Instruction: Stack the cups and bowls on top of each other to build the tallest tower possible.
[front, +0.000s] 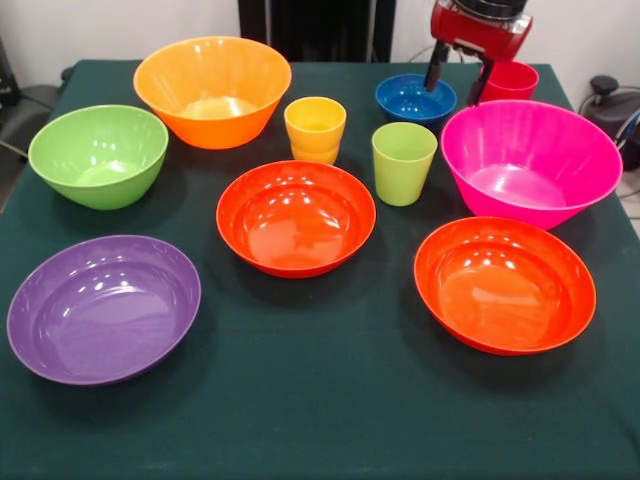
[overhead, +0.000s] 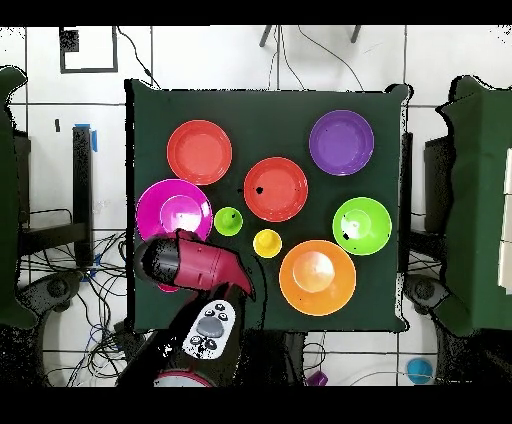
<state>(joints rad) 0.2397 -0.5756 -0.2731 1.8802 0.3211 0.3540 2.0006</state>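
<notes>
Our gripper (front: 459, 84) hangs at the far corner of the table (front: 330, 400), fingers spread and empty, one finger just over the small blue bowl (front: 414, 100), the other in front of the red cup (front: 512, 80). We read that as lining up on one of those two; which, we can't tell. No tower exists yet: every piece sits alone on the green cloth, mouth up. Big magenta bowl (front: 530, 160) sits just beside the blue bowl and red cup, so a short carry if it's the base. Lime-green bowl (front: 98, 155) and deep orange bowl (front: 212, 90) are on the opposite side, well apart from the gripper. Two shallow red-orange bowls, one centre (front: 296, 217), one nearer the front edge (front: 504, 284); purple bowl (front: 104, 307) at the front corner. Yellow-orange cup (front: 315, 128) and lime green cup (front: 403, 162) stand upright between the bowls, near each other, not touching. In the overhead view the arm (overhead: 195, 262) covers the blue bowl and red cup, so clearance there is unverified. Our guess: wide bowls go lowest, cups last.
</notes>
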